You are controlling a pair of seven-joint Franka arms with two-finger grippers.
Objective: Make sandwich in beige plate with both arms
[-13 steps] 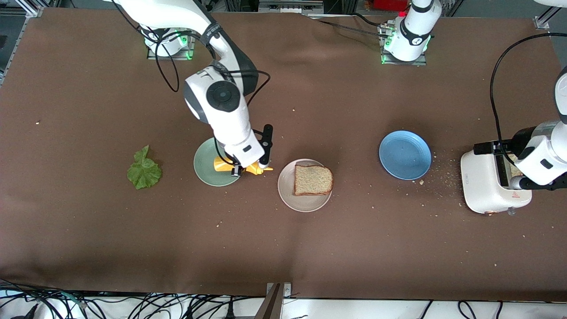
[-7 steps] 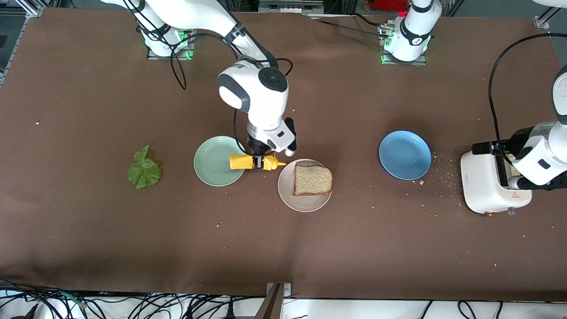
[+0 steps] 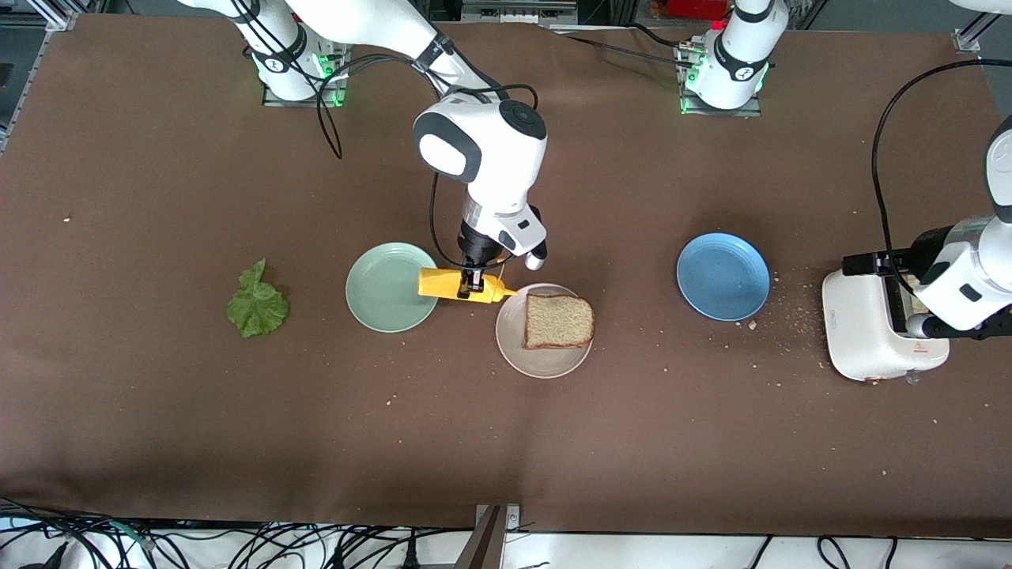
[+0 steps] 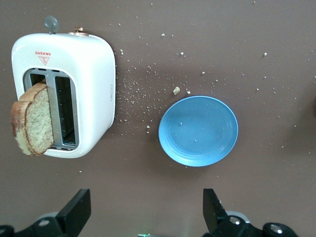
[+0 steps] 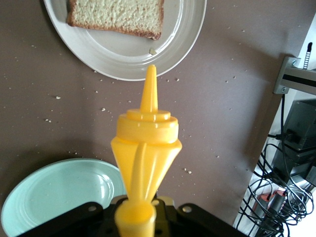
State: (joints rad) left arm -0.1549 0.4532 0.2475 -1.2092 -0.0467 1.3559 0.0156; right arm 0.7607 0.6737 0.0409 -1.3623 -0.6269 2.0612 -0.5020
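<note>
One brown bread slice (image 3: 559, 321) lies on the beige plate (image 3: 514, 348); both also show in the right wrist view, the slice (image 5: 116, 15) on the plate (image 5: 128, 57). My right gripper (image 3: 473, 283) is shut on a yellow squeeze bottle (image 3: 443, 283), held sideways between the mint-green plate (image 3: 379, 296) and the beige plate, nozzle (image 5: 149, 86) toward the bread. A second slice (image 4: 33, 118) stands in the toaster (image 3: 862, 332). The lettuce leaf (image 3: 257, 304) lies on the table toward the right arm's end. My left gripper (image 4: 143, 217) is open and empty, up in the air by the toaster.
An empty blue plate (image 3: 723, 276) sits between the beige plate and the toaster, with crumbs scattered around it. The mint-green plate is empty. Cables run along the table edge nearest the front camera.
My right arm has carried the yellow bottle from over the mint-green plate toward the beige plate and turned it. The left arm has not moved.
</note>
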